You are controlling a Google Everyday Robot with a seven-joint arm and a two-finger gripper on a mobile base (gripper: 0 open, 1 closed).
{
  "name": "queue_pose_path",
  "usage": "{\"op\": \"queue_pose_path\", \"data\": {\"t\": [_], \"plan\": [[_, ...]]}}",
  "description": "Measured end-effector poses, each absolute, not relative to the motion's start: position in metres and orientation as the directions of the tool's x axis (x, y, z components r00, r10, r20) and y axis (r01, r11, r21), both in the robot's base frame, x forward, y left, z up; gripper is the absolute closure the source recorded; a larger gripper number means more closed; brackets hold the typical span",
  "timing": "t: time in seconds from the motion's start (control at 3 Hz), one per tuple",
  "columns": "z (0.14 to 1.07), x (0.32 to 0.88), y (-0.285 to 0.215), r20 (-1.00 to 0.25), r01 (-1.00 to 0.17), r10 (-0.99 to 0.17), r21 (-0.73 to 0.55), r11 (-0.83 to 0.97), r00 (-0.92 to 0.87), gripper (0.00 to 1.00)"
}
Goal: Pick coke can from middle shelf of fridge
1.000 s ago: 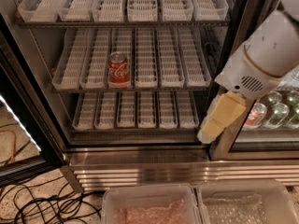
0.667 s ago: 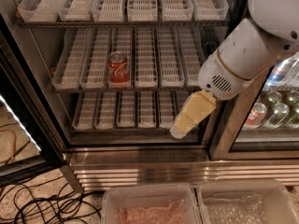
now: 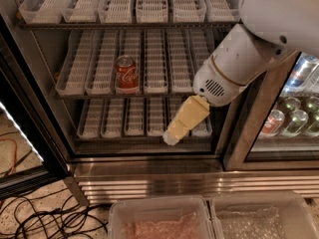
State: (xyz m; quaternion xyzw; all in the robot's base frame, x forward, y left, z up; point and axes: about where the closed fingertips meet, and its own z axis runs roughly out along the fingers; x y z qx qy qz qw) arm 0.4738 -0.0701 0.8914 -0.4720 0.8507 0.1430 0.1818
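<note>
Speckled flooring with a tangle of black cables (image 3: 47,218) sits well down and to the left of my gripper (image 3: 172,138), and just below it I see the ribbed stainless steel base of the fridge (image 3: 149,183), whose door stands open. From the single camera view, the gripper hangs at the end of a yellowish finger section under the white arm (image 3: 239,63), low in front of the bottom rack, over the right-hand white trays there; I cannot tell how it is set. Up and to the left of the gripper, the coke can (image 3: 126,73) stands upright in the third lane tray from the left on the middle shelf (image 3: 89,91), near that tray's front end, well apart from the gripper and touched by nothing. Higher up, above the can, another rack of white slotted trays (image 3: 119,4) runs across the top of the view. To the right of the gripper, behind a neighbouring glass door, I make out clear bottles (image 3: 296,118), a red can (image 3: 271,123) and a silver-and-blue can (image 3: 301,71). Directly beneath the gripper, at the bottom edge, two translucent plastic bins (image 3: 164,218) sit side by side.
</note>
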Motion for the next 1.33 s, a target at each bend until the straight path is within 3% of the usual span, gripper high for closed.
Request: {"op": "queue_pose_path", "data": {"t": [1.0, 1.33], "plan": [[0.843, 0.522, -0.006, -0.506, -0.683, -0.561, 0.078, 0.726, -0.655, 0.00], [0.845, 0.522, -0.005, -0.503, -0.640, -0.515, 0.104, 0.761, -0.694, 0.00]]}}
